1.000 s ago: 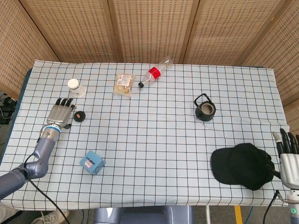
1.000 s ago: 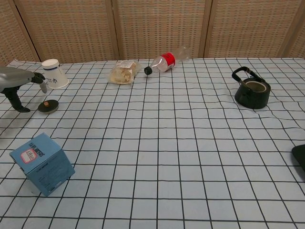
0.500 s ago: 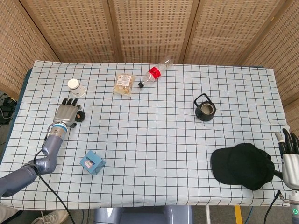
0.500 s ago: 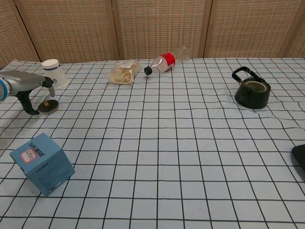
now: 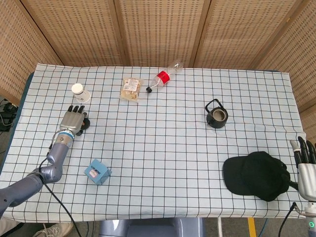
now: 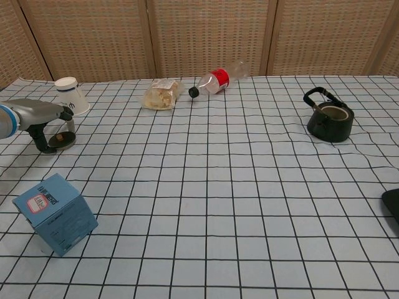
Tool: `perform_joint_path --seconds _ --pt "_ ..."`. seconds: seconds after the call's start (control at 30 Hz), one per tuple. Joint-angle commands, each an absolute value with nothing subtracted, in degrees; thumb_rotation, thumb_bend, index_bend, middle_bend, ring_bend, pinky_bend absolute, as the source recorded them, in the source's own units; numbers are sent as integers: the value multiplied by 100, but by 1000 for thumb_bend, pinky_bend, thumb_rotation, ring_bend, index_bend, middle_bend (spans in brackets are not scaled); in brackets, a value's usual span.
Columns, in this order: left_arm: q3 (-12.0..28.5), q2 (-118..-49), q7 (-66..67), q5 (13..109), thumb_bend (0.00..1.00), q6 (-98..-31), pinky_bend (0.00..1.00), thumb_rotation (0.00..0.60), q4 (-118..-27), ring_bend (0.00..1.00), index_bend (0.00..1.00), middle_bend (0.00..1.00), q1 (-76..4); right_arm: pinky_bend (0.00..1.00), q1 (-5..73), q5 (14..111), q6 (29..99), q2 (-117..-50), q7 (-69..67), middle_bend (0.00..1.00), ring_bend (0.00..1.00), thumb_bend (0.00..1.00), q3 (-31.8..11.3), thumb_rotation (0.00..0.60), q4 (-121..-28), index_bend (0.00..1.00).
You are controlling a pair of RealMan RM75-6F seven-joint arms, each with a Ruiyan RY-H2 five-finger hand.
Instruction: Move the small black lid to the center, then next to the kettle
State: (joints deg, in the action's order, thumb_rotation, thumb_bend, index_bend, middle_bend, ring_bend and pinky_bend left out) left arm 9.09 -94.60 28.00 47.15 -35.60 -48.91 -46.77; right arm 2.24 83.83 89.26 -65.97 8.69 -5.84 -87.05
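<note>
The small black lid (image 6: 60, 141) lies flat on the checked cloth at the far left, near the paper cup. My left hand (image 6: 41, 121) hovers right over it, thumb on one side and fingers arched down the other, so the lid sits between them on the table. From the head view the left hand (image 5: 72, 120) covers only the left part of the lid (image 5: 86, 124). The black kettle (image 5: 217, 115) stands far to the right, also seen as the kettle (image 6: 329, 118) in the chest view. My right hand (image 5: 306, 165) is held above the table's right front corner, fingers straight and empty.
A white paper cup (image 5: 79, 91) lies just behind the lid. A blue box (image 5: 98, 172) sits near the front left. A snack bag (image 5: 131, 89) and a fallen bottle (image 5: 165, 76) lie at the back. A black cap (image 5: 256, 175) is beside my right hand.
My left hand has moved right and down from beside the lid to over it, its fingers now straddling the lid. The lid and my right hand have stayed in place.
</note>
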Motion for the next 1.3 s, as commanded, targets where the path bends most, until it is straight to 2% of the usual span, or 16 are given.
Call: perform_joint_path --seconds 0.03,0.47,0.6,0.77,1.07,1.3 --pt "912 -9492 2719 4761 371 -3606 0 600 -4882 0 347 0 -4659 0 223 8415 8940 -6606 880 0 0 167 -573 600 -8711 29" --pt "983 -8989 1915 5637 373 -4354 0 600 -5891 0 389 0 -4392 0 233 8438 8944 -6606 807 0 0 167 -591 600 -8693 29" --pt "1058 -8753 2051 5775 373 -4578 0 600 -6422 0 387 0 -4459 0 238 8421 8927 -6587 758 0 0 167 -603 600 -8707 32" --pt "1182 -8666 2477 5591 373 -4495 0 600 -6854 0 382 0 -4743 0 249 8359 8893 -6559 666 0 0 167 -642 600 -8699 32" --pt "1401 -9217 3369 4848 372 -4275 0 600 -6963 0 377 0 -5524 0 272 8163 8779 -6520 479 0 0 167 -732 600 -8601 32" --pt "1481 -10023 3960 4179 372 -4080 0 600 -6396 0 374 0 -6257 0 281 8106 8722 -6505 371 0 0 167 -750 600 -8545 32"
